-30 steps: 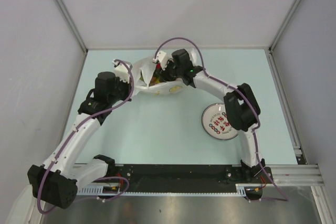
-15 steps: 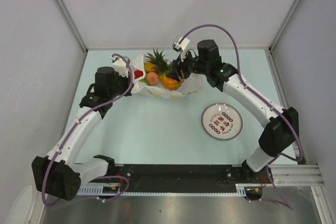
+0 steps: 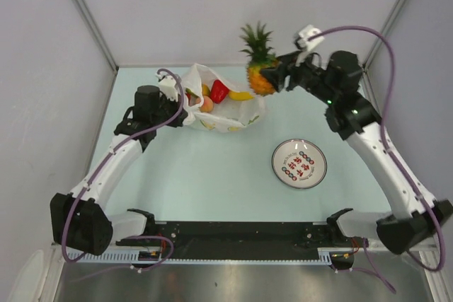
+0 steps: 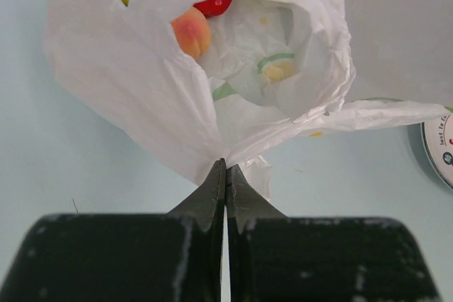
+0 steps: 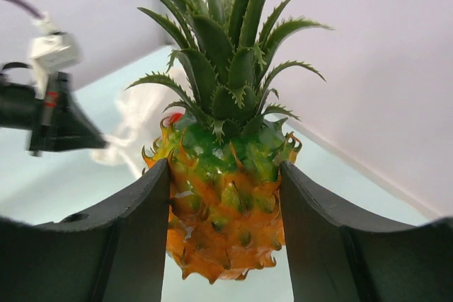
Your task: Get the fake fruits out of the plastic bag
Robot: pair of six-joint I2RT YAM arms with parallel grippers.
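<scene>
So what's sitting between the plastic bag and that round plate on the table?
Nothing. In the top view, only bare table lies between the plastic bag and the plate.

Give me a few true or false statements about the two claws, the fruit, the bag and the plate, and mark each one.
1. The right claw grips the pineapple by its body, outside the plastic bag. True.
2. The left claw is open above the plate. False: it is shut on a pinch of the plastic bag's edge, far from the plate.
3. The strawberry lies on the plate. False: it sits in the mouth of the plastic bag.
4. A peach shows inside the plastic bag's opening. True.
</scene>
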